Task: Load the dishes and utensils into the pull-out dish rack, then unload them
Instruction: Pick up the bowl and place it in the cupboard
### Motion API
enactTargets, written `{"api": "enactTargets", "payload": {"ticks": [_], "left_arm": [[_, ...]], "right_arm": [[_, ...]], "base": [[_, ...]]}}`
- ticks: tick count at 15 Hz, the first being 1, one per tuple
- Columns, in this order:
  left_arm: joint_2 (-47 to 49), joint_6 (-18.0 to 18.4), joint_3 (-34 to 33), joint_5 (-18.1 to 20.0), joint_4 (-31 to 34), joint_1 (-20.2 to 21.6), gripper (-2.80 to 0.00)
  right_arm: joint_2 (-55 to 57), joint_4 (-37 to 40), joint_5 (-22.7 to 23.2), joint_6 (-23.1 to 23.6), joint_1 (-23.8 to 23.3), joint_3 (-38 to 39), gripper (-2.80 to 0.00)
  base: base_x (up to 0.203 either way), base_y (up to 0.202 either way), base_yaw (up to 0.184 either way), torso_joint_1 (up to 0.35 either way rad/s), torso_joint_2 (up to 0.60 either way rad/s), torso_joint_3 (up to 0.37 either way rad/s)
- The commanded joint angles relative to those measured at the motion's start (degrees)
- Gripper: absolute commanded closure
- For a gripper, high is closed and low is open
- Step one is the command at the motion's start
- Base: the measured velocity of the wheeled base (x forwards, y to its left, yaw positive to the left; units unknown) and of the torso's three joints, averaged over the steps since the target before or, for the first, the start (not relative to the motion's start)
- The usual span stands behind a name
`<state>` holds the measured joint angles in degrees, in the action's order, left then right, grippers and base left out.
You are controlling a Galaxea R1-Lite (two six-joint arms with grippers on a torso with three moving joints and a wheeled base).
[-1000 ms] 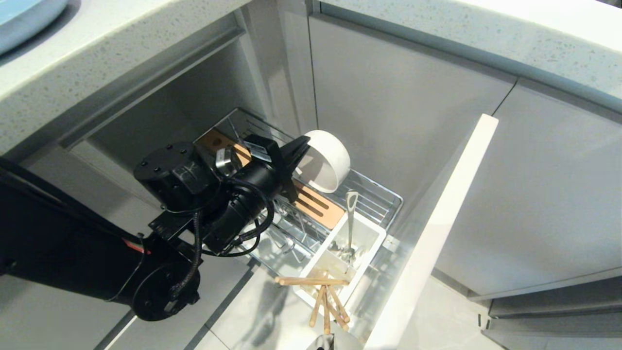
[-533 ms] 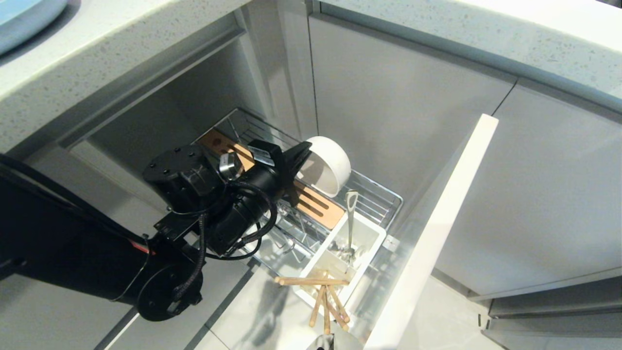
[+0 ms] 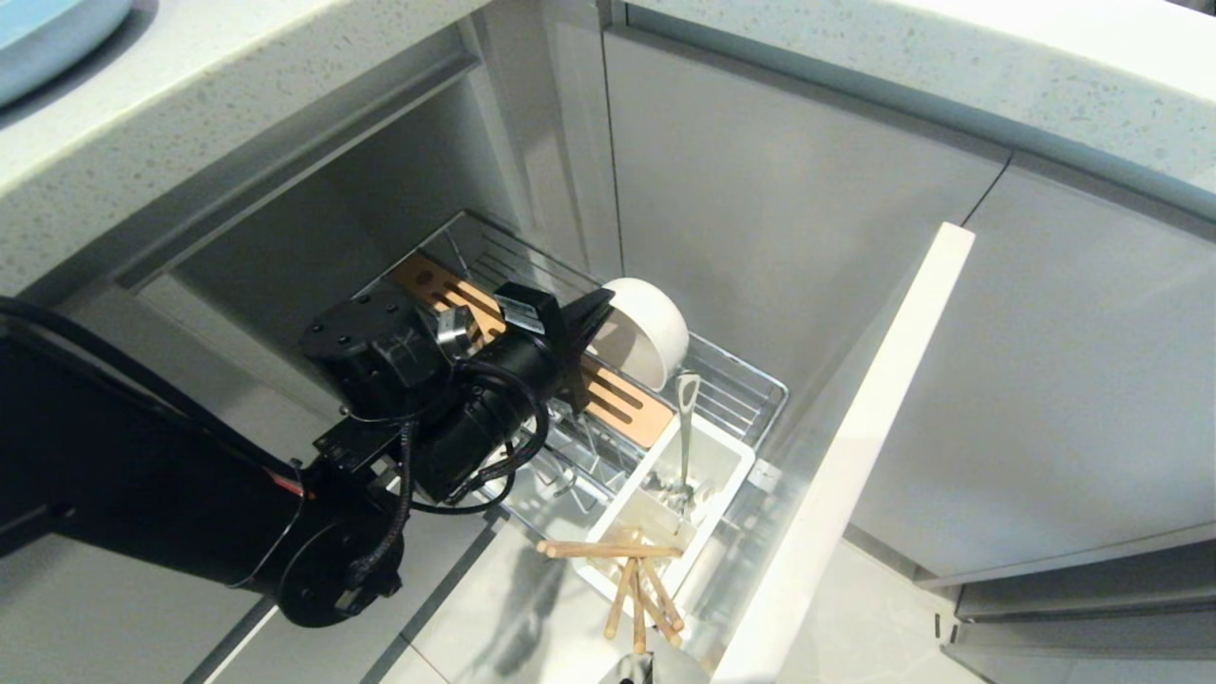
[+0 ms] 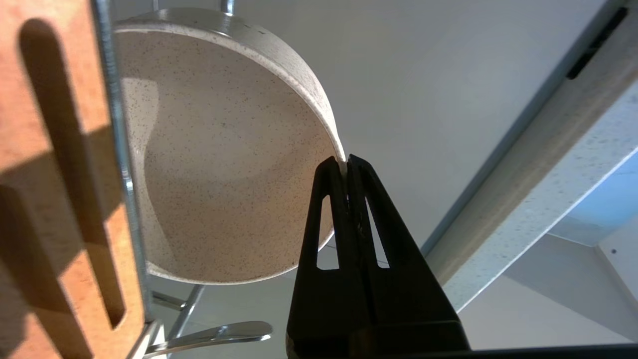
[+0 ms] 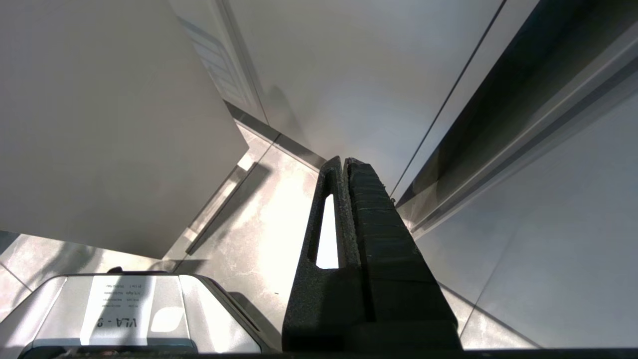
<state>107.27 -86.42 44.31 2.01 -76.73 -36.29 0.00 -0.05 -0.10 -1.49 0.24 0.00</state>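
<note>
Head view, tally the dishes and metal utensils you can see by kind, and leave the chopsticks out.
Cream bowl: 1, over the rack
Light-blue plate: 1, on the counter
Silver utensil: 1, standing in the white caddy
Total: 3

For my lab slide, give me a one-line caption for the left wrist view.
Left gripper pinching the rim of the speckled cream bowl beside the dish rack's slotted wooden strip.
</note>
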Motion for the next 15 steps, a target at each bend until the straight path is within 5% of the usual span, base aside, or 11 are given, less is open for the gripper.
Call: {"api": "enactTargets", "payload": {"ticks": [1, 11, 12, 15], "left_arm": [[0.67, -0.5, -0.02, 0.02, -0.29, -0.01, 0.0], [0.31, -1.3, 0.08, -0.05, 0.15, 0.0, 0.0], [0.22, -1.3, 0.16, -0.07, 0.77, -0.01, -2.8], [-0.48, -1.3, 0.25, -0.16, 1.67, -0.1, -2.8]], "right_arm": [[0.0, -0.04, 0.01, -0.01, 0.02, 0.09, 0.0], [0.0, -0.04, 0.0, -0.01, 0.02, 0.09, 0.0], [0.0, -0.04, -0.04, -0.01, 0.02, 0.07, 0.0], [0.0, -0.04, -0.01, -0.01, 0.02, 0.03, 0.0]], "base": [[0.0, 0.0, 0.0, 0.0, 0.0, 0.0], [0.0, 0.0, 0.0, 0.0, 0.0, 0.0], [0.0, 0.0, 0.0, 0.0, 0.0, 0.0], [0.0, 0.0, 0.0, 0.0, 0.0, 0.0]]}}
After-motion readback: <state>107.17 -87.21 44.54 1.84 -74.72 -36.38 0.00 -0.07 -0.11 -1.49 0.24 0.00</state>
